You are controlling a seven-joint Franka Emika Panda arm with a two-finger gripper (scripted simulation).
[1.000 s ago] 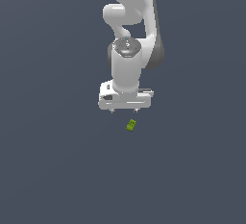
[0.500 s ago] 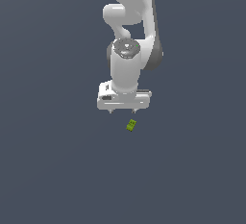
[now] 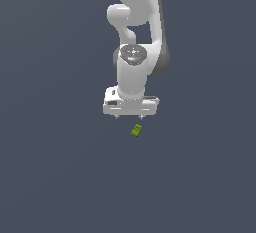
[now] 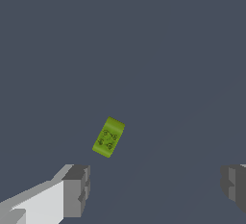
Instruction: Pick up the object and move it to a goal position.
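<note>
Gripper (image 3: pixel 129 117) wide open, holding nothing, poised above block (image 3: pixel 136 130). Step: approach. Block (image 4: pixel 108 137) off-centre, tilted; next: centre fingers (image 4: pixel 77 190), align, descend, close.

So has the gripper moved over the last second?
Barely, if at all. In the exterior view the gripper sits the same way above the block, which has not shifted.

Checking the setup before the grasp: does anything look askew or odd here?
Only a small thing: the block lies turned at an angle to the open gripper, closer to one finger than the other. Otherwise nothing stands out; it looks intact.
</note>
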